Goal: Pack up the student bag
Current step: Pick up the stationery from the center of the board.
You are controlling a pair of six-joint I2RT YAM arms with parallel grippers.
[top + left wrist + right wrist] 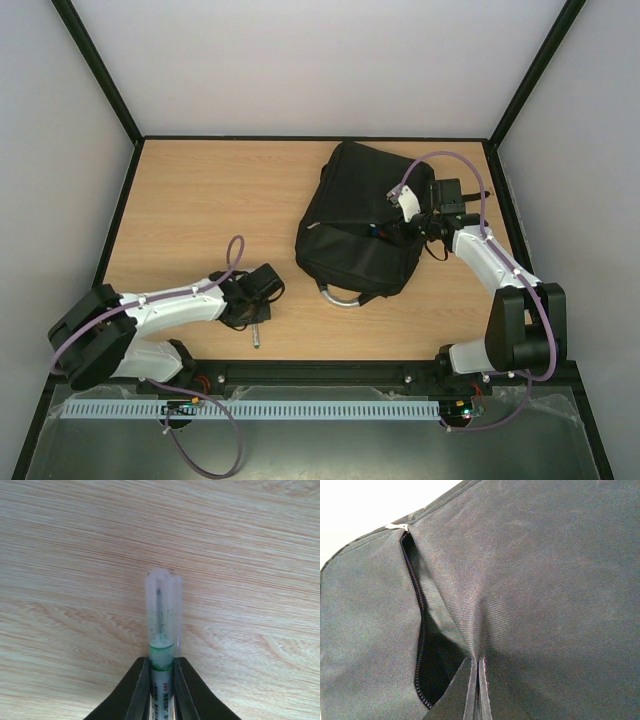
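Observation:
The black student bag (360,220) lies flat at the right middle of the table, its grey loop handle (338,295) toward me. My right gripper (392,226) is shut on a pinch of the bag's fabric (485,630), beside an open zipped pocket (427,660) whose dark gap shows. My left gripper (255,318) is shut on a pen with a clear cap and green band (162,630), held low over the wood at the left front. The pen's rear end shows below the gripper in the top view (254,338).
The wooden table (200,200) has white walls at the left, right and back edges. A black rail with a white slotted strip (260,408) runs along the near edge, by the arm bases.

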